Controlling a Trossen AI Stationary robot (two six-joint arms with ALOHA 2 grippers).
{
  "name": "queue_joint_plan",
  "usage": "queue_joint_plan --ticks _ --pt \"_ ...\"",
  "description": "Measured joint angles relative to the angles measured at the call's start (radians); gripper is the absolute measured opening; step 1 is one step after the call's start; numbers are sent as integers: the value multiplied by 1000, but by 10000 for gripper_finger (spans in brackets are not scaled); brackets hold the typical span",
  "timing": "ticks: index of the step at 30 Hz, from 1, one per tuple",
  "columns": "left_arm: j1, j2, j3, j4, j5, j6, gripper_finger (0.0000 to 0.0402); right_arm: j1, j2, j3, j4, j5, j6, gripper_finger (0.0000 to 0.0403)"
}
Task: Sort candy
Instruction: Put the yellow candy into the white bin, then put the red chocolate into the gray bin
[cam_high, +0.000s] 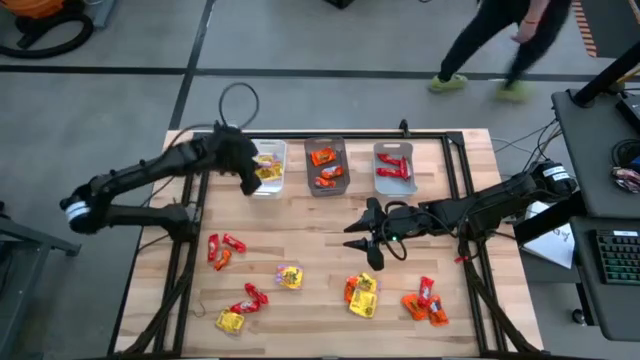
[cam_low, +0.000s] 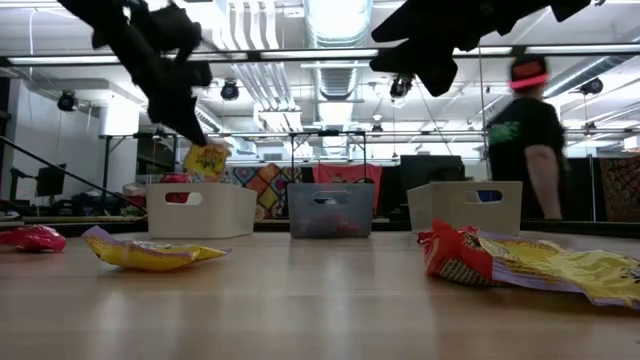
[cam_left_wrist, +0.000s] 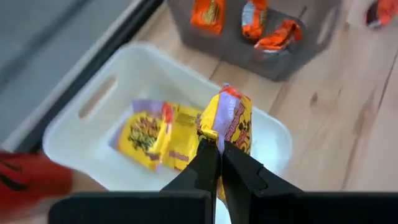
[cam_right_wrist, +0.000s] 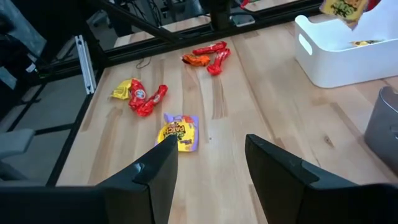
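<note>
over the white bin (cam_high: 268, 168) at the bench's (cam_high: 320, 255) far edge, the left tool (cam_left_wrist: 219, 149) is clamped on a yellow packet (cam_left_wrist: 229, 121), hanging above another yellow packet (cam_left_wrist: 149, 134) already inside. the step looks like the drop: next it needs only to part its fingers squarely over the bin. mid-bench the right tool (cam_right_wrist: 208, 155) hangs with fingers apart and empty, facing a loose yellow candy (cam_right_wrist: 179, 132), probably its next pick. the left wrist and low views show the pinch; the high view alone shows the grey bin (cam_high: 326, 165) with orange, a third bin (cam_high: 394, 165) with red, and scattered candy (cam_high: 362, 296) near the front.
</note>
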Motion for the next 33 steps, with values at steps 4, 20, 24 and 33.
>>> queue_joint_plan --ticks 4,20,24,33 --pt "147 87 0 4 119 -17 0 0 0 0 0 0 0 180" --pt "175 266 0 52 93 13 34 0 0 0 -23 -1 2 180" --pt "175 252 0 52 69 20 62 0 1 0 -30 -1 13 180" --pt "174 218 0 49 67 4 103 0 1 0 -30 -1 13 180"
